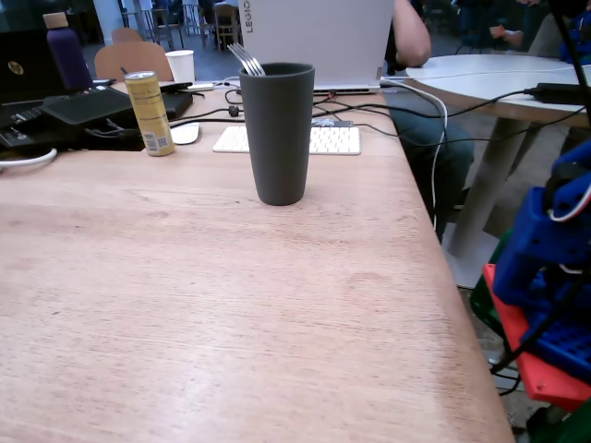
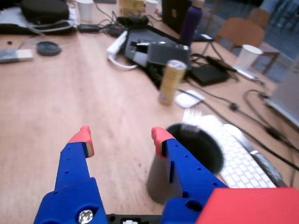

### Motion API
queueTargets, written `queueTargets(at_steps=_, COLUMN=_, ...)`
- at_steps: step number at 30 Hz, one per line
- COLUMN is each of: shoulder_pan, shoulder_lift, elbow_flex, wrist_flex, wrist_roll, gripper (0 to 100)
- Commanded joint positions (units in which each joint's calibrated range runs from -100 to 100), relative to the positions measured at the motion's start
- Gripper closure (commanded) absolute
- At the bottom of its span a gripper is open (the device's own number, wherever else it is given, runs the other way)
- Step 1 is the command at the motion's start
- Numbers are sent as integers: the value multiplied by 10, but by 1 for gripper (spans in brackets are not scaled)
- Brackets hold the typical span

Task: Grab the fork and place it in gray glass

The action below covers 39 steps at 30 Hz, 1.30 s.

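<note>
The gray glass [image 1: 278, 132] stands upright near the middle of the wooden table in the fixed view. The fork [image 1: 247, 59] is inside it, tines up, poking above the rim at the left. In the wrist view the glass [image 2: 194, 156] sits just right of the gripper, with the fork's tines [image 2: 190, 120] blurred at its far rim. My gripper [image 2: 122, 140] has blue fingers with red tips; it is open and holds nothing. In the fixed view only the blue and red arm base [image 1: 554, 277] shows at the right edge.
A yellow drink can [image 1: 150, 113], a white cup [image 1: 180, 65], a white keyboard [image 1: 319, 139], a laptop [image 1: 319, 37], cables and a purple bottle [image 1: 67, 51] crowd the back of the table. The table's right edge [image 1: 452, 286] drops off beside the arm.
</note>
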Motion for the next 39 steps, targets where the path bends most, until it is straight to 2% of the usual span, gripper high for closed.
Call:
queueTargets(at_steps=1, shoulder_pan=-72, shoulder_lift=-43, elbow_flex=31, wrist_flex=0, wrist_roll=0, gripper=72)
queueTargets(at_steps=4, shoulder_pan=-147, shoulder_lift=-56, elbow_flex=63, wrist_flex=1, wrist_roll=-2, gripper=72)
queueTargets(at_steps=8, shoulder_pan=-216, shoulder_lift=-56, elbow_flex=70, wrist_flex=1, wrist_roll=-43, gripper=72)
queueTargets(at_steps=13, shoulder_pan=-275, shoulder_lift=-56, elbow_flex=72, wrist_flex=56, wrist_roll=-67, gripper=72)
queueTargets(at_steps=23, shoulder_pan=-277, shoulder_lift=-72, elbow_flex=206, wrist_flex=45, wrist_roll=-71, gripper=72)
queueTargets(at_steps=39, shoulder_pan=-260, shoulder_lift=-398, elbow_flex=594, wrist_flex=45, wrist_roll=-64, gripper=72)
